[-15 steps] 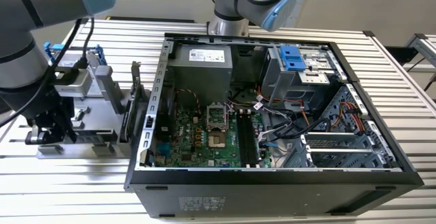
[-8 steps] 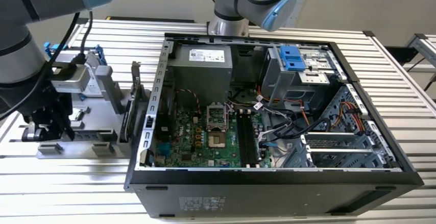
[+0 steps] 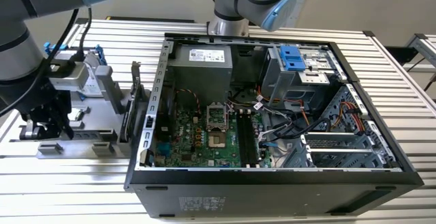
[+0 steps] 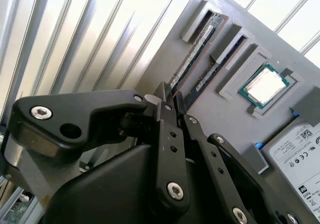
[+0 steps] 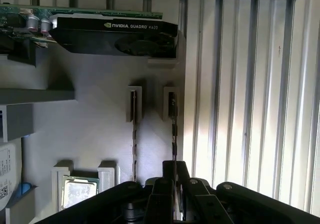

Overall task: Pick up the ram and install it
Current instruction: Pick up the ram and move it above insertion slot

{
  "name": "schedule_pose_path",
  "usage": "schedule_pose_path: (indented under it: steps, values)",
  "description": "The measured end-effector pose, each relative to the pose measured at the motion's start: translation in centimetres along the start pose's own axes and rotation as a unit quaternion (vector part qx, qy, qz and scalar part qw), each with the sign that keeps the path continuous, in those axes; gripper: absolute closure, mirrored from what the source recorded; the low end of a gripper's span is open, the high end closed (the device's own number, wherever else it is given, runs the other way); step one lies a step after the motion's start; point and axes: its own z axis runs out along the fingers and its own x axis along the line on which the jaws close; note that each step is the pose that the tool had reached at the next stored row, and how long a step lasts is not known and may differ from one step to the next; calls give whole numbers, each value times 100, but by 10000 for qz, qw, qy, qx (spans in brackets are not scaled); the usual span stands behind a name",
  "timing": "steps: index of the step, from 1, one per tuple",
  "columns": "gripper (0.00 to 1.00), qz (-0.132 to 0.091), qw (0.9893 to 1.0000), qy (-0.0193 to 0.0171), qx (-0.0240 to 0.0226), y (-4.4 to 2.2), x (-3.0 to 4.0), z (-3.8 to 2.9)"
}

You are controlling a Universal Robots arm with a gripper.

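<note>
Ribbed metal table (image 5: 250, 109), grey tray (image 5: 95, 134) beside open PC case (image 3: 272, 191). We see the gripper (image 5: 175, 173) pinched narrow on the ram (image 5: 173, 126): on edge above the tray's outer slot, long axis parallel to the table ribs, far end toward the graphics card (image 5: 115, 34)
</note>
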Motion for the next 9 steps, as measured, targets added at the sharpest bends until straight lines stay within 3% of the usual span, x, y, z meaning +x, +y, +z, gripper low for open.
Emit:
schedule_pose_path:
  steps: [9]
  values:
    - [100, 0, 10000, 0, 0, 0, -5, -100]
